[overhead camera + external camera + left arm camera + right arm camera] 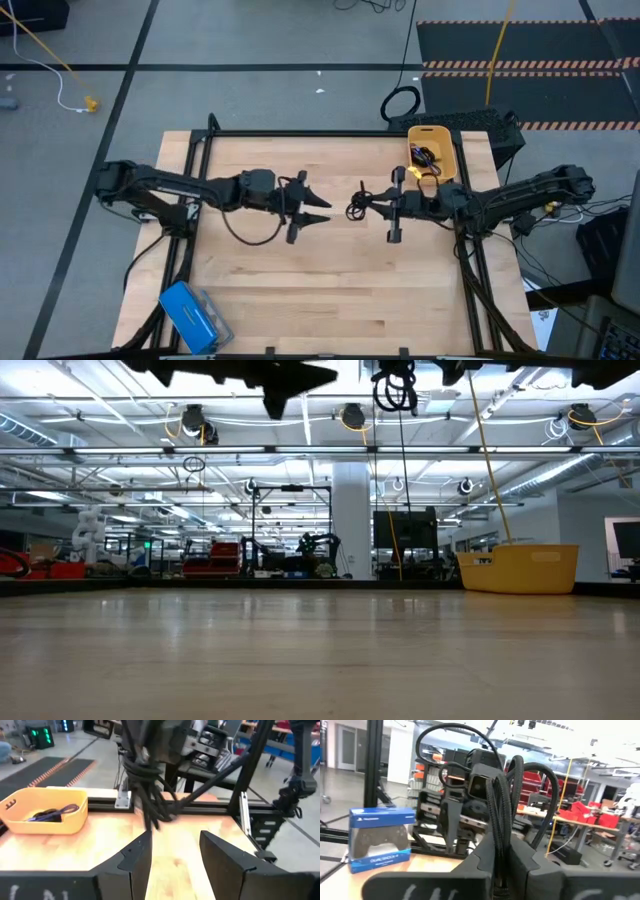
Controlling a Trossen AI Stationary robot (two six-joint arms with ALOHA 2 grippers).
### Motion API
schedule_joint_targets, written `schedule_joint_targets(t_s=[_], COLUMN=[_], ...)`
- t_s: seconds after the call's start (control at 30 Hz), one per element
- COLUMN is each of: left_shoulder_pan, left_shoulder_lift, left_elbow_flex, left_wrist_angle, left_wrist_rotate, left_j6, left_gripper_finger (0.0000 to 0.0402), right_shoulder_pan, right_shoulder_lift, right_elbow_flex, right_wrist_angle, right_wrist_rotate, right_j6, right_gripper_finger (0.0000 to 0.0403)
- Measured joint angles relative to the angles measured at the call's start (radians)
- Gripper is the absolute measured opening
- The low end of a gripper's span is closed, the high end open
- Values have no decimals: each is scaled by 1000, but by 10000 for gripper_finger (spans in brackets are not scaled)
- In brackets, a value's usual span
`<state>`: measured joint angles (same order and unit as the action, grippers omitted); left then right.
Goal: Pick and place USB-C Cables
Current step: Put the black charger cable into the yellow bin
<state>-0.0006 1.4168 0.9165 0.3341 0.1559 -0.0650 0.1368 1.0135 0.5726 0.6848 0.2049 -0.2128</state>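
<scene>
Right wrist view shows the right hand (501,862) clamped on a black coiled cable (501,815), held above mid-counter (300,290). Facing it, the left hand (318,208) stands apart, holding nothing. Beyond, the yellow bin (447,150) already holds a purple cable (62,811) and a dark one. Judging by this, only the held cable remains to be binned.

Robotics lab, other robot rigs (290,550), ceiling strip lights (300,420)
</scene>
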Motion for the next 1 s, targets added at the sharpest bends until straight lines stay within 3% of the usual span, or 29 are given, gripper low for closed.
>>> schedule_joint_targets(t_s=[0.3, 0.43, 0.57, 1.0], left_shoulder_pan=[-14, -12, -1, 31], left_shoulder_lift=[-131, -145, -146, -146], left_elbow_flex=[0, 0, 0, 0], left_wrist_angle=[-113, -121, -121, -152], left_wrist_rotate=[-27, -30, -55, -62], left_j6=[34, 57, 70, 70], left_gripper_finger=[168, 168, 168, 168], right_shoulder_pan=[-72, -118, -156, -211], right_shoulder_lift=[-128, -150, -132, 15], right_elbow_flex=[1, 57, 148, 348], right_wrist_angle=[-104, -271, -490, -935], right_wrist_rotate=[-56, -59, -77, -79], right_j6=[-15, -16, -16, 54], right_gripper_finger=[13, 13, 13, 13])
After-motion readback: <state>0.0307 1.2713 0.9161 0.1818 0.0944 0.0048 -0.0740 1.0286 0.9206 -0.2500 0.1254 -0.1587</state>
